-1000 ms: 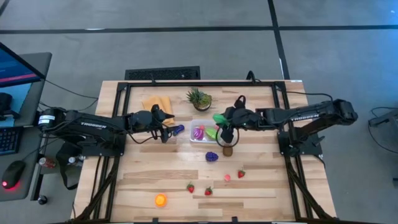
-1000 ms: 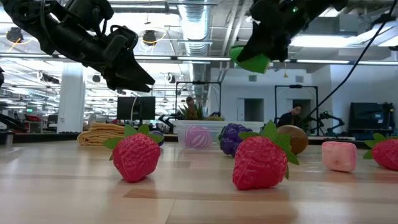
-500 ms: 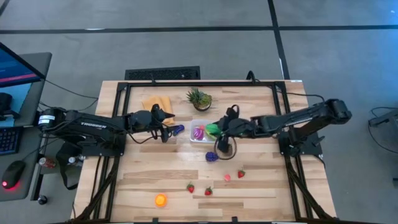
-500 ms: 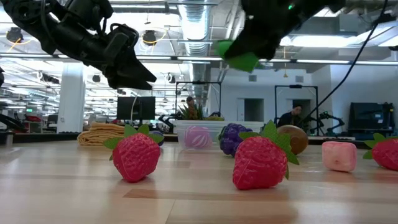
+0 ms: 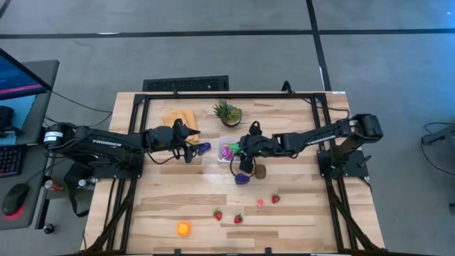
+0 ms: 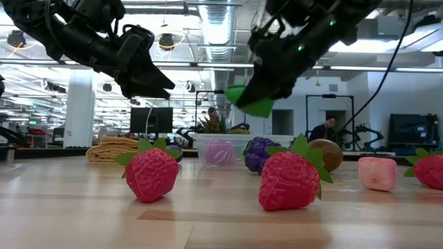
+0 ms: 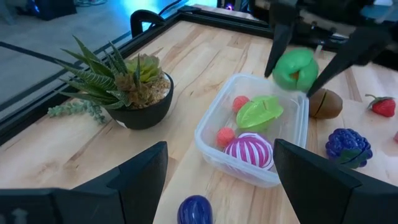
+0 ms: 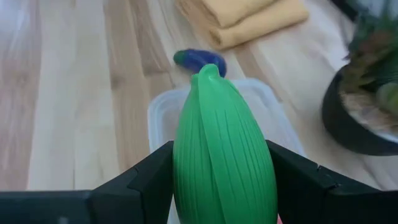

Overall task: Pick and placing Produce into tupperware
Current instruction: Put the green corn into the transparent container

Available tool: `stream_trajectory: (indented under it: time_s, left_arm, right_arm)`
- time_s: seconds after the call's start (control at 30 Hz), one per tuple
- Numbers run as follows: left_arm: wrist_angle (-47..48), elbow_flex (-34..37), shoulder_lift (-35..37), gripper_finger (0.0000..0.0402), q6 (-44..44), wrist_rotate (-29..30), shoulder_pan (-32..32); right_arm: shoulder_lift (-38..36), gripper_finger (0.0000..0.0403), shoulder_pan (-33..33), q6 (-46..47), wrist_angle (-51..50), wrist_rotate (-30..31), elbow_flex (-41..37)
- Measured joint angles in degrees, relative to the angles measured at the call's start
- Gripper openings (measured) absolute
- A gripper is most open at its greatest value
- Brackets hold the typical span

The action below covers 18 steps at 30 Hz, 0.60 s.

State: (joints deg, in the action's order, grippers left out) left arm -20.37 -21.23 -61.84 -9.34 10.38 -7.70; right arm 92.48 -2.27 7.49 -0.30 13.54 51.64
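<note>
The clear tupperware [image 5: 226, 158] sits mid-table, with a purple striped toy, a green leafy piece and small red pieces lying inside [image 7: 252, 134]. My right gripper [image 5: 242, 149] hangs over it, shut on a green ribbed toy vegetable [image 8: 224, 162], which also shows in the left wrist view [image 7: 295, 68] and the low view [image 6: 250, 102]. My left gripper [image 5: 190, 153] is open and hovers just left of the tupperware, near a dark purple eggplant [image 5: 204, 148] lying on the table. Purple grapes [image 5: 242, 178] and a brown fruit [image 5: 260, 171] lie just on the near side of the tupperware. My right gripper pinches the green ribbed vegetable between its two fingers, one on each long side [image 8: 183, 174]. The fingers reach in from the table's right, slanting down, and lie along it, so its pointed tip [image 8: 208, 70] faces away from the wrist. It is lifted clear above the tupperware.
A spiky potted plant [image 5: 227, 112] and a folded yellow cloth [image 5: 181, 119] sit on the far side of the tupperware. Strawberries [image 5: 218, 214] [image 5: 276, 198], a pink piece [image 5: 260, 203] and an orange fruit [image 5: 184, 228] lie scattered over the near half of the table.
My right gripper has carried the green vegetable toward the table's left, from beside the tupperware's right end to over it, and has come lower. It has stayed shut on the vegetable throughout.
</note>
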Motion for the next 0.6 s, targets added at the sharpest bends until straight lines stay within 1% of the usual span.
stream_trajectory:
  time_s: [0.3,0.6]
  left_arm:
    - [0.08,0.00,0.00,0.0283,1.11,0.08,0.00]
    - [0.08,0.00,0.00,0.0284,1.18,0.17,0.00]
  right_arm:
    - [4.40,0.0217,0.57,0.11,1.04,-1.75,-0.07]
    - [4.29,0.0217,0.56,0.10,0.95,-1.75,-0.04]
